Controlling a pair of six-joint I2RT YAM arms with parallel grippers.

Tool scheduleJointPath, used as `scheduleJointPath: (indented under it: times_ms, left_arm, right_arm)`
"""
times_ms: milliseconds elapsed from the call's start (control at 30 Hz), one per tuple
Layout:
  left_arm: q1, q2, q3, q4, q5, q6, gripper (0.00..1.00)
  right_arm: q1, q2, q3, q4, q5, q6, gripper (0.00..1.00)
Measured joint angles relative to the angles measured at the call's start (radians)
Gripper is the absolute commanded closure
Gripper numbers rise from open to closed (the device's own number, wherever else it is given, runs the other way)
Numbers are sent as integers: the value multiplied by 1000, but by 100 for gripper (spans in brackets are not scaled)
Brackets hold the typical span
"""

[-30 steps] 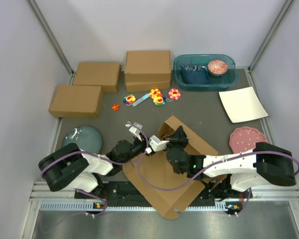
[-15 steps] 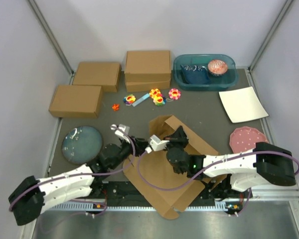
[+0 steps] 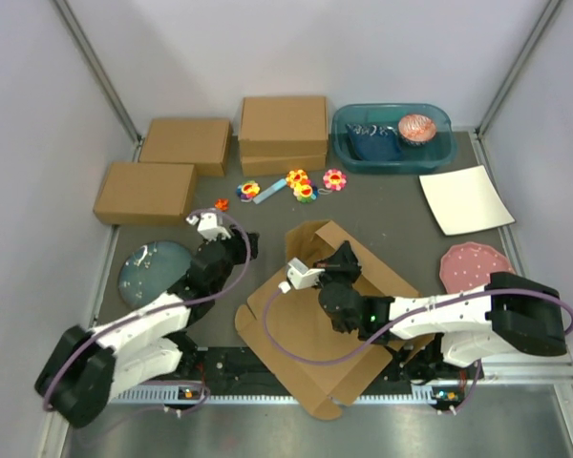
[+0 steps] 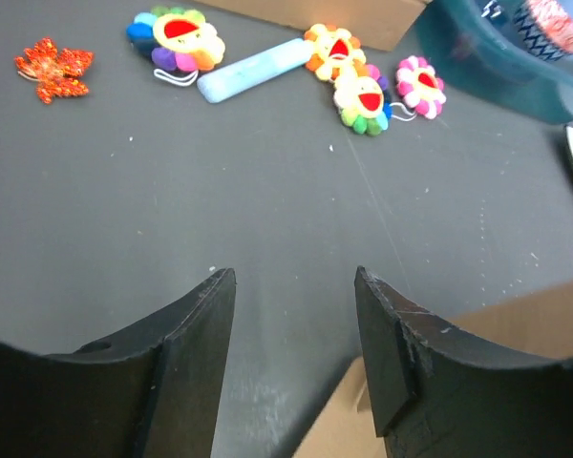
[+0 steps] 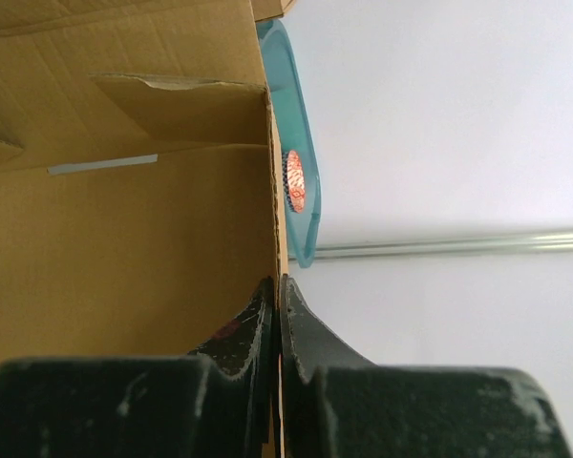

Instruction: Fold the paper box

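We had the right gripper (image 5: 275, 286) pinching a raised flap (image 3: 312, 239) of the paper box (image 3: 306, 339) at the table's (image 3: 392, 219) near edge, left gripper (image 4: 294, 279) open and empty. One-handed tugging could've dragged it.

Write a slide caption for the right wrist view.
Close-up: the right gripper pinches the edge of a raised wall of the paper box, teal bin behind.

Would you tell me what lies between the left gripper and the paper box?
Nothing but bare dark tabletop separates the left gripper from the paper box; the left wrist view shows it.
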Motion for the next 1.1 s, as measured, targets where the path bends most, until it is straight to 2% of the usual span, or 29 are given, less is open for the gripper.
scheduleJointPath:
  times_ms: [67,200,333,500,767,1100]
  left_arm:
    - [88,129,60,10,71,-18,32]
    - [116,295,134,77,246,-42,28]
    - [116,371,140,200,444,-56,25]
    - [98,418,95,412,587,-68,21]
    - [30,418,49,567,653,-26,20]
    - [-45,421,-106,743,606,34,12]
  right_arm:
    - [0,-1,0,-5,0,5,100]
    - [8,-2,1,-13,3,20,100]
    - [11,-19,1,-33,-5,41,100]
    - [11,-31,2,-49,-17,63,100]
    - [11,-27,16,-75,-17,81,100]
    - [11,-20,36,-113,-14,97,100]
